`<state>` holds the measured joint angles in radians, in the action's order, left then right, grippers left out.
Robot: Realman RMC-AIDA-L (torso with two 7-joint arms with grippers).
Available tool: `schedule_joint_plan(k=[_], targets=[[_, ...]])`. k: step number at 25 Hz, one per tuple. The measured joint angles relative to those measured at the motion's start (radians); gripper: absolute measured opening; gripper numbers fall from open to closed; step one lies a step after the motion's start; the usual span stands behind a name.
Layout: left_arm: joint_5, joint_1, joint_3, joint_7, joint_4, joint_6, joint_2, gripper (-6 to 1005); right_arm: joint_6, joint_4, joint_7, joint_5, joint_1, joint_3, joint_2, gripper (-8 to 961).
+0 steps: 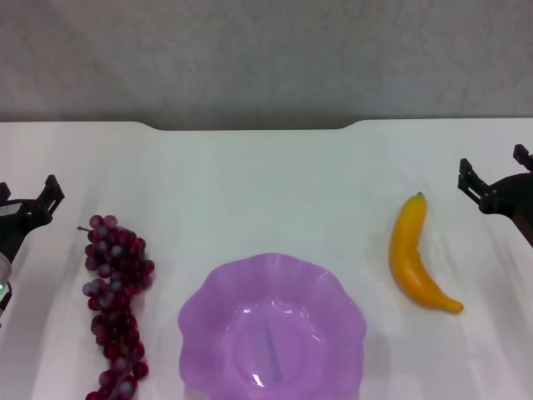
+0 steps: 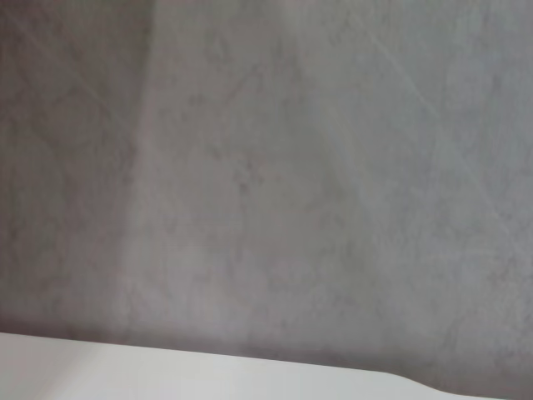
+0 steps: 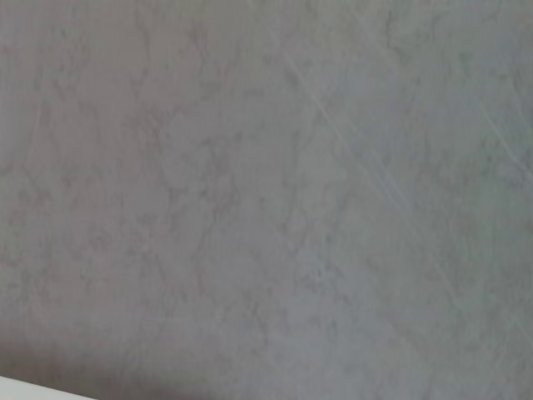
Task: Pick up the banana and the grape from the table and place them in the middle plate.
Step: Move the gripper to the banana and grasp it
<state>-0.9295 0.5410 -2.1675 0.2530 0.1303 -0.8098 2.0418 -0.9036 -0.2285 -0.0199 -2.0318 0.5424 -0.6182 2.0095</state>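
In the head view, the yellow-orange banana (image 1: 416,266) lies on the white table (image 1: 266,183) to the right of the purple scalloped plate (image 1: 272,329). The dark red-purple grape bunch (image 1: 116,300) lies to the left of the plate. My left gripper (image 1: 27,193) is open and empty at the left edge, just left of the top of the grape bunch. My right gripper (image 1: 493,167) is open and empty at the right edge, right of the banana's greenish tip. The plate holds nothing.
The table's far edge has a notch (image 1: 250,127), with a grey wall (image 1: 266,58) behind it. Both wrist views show only that grey wall (image 2: 266,167) (image 3: 266,183) and a strip of white table edge (image 2: 125,371).
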Motion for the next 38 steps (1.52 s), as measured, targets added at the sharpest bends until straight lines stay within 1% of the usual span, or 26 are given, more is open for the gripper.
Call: schedule_joint_plan(k=[11,15,18,21,22,23,24,25,27,28,30,31,33,36,37,38], targets=[[0.002,0.002,0.0,0.0,0.0,0.0,-0.001,822,0.013,-0.006,0.0,-0.001,0.004,0.002,0.0,876],[0.0,-0.003,0.0,0.0,-0.005,0.0,-0.002,825,0.111,-0.043,-0.002,-0.009,0.04,0.001,-0.009,873],[0.0,-0.004,0.0,0.0,-0.013,0.0,-0.002,825,0.229,-0.059,-0.005,-0.014,0.087,-0.002,-0.018,870],[0.0,-0.004,-0.001,0.0,-0.015,0.005,-0.002,825,0.342,-0.112,-0.009,-0.014,0.111,-0.004,-0.046,868],[0.0,-0.004,-0.001,0.0,-0.015,0.008,-0.002,825,0.373,-0.139,-0.012,-0.014,0.113,-0.008,-0.06,867],[0.0,-0.004,0.0,0.0,-0.018,0.013,-0.002,825,0.437,-0.21,-0.03,-0.015,0.109,-0.031,-0.091,867],[0.0,-0.004,0.0,0.0,-0.018,0.013,-0.002,825,0.437,-0.21,-0.03,-0.015,0.109,-0.031,-0.091,866],[0.0,-0.004,0.0,0.0,-0.021,0.014,-0.002,825,0.482,-0.26,-0.054,-0.014,0.099,-0.056,-0.111,865],[0.0,-0.004,0.0,0.0,-0.026,0.016,-0.002,825,0.562,-0.352,-0.126,-0.015,0.071,-0.127,-0.141,863],[0.0,-0.004,0.0,0.0,-0.026,0.016,-0.002,825,0.604,-0.396,-0.171,-0.015,0.054,-0.17,-0.151,863],[0.0,-0.004,0.0,0.0,-0.026,0.017,-0.002,825,0.736,-0.502,-0.295,-0.015,0.01,-0.307,-0.158,861],[0.0,-0.004,0.0,0.0,-0.026,0.019,-0.002,825,0.816,-0.553,-0.363,-0.014,-0.016,-0.389,-0.153,860],[0.0,-0.001,-0.001,0.0,-0.026,0.023,-0.002,825,0.991,-0.64,-0.492,-0.017,-0.064,-0.562,-0.127,859],[0.001,0.001,-0.004,0.0,-0.026,0.026,-0.001,825,1.266,-0.751,-0.614,-0.077,-0.118,-0.835,-0.064,857],[0.002,0.002,-0.005,0.0,-0.026,0.027,-0.001,825,1.362,-0.785,-0.616,-0.129,-0.126,-0.926,-0.04,856],[0.002,0.002,-0.006,0.0,-0.026,0.027,0.0,825,1.444,-0.814,-0.612,-0.179,-0.131,-0.996,-0.024,855]])
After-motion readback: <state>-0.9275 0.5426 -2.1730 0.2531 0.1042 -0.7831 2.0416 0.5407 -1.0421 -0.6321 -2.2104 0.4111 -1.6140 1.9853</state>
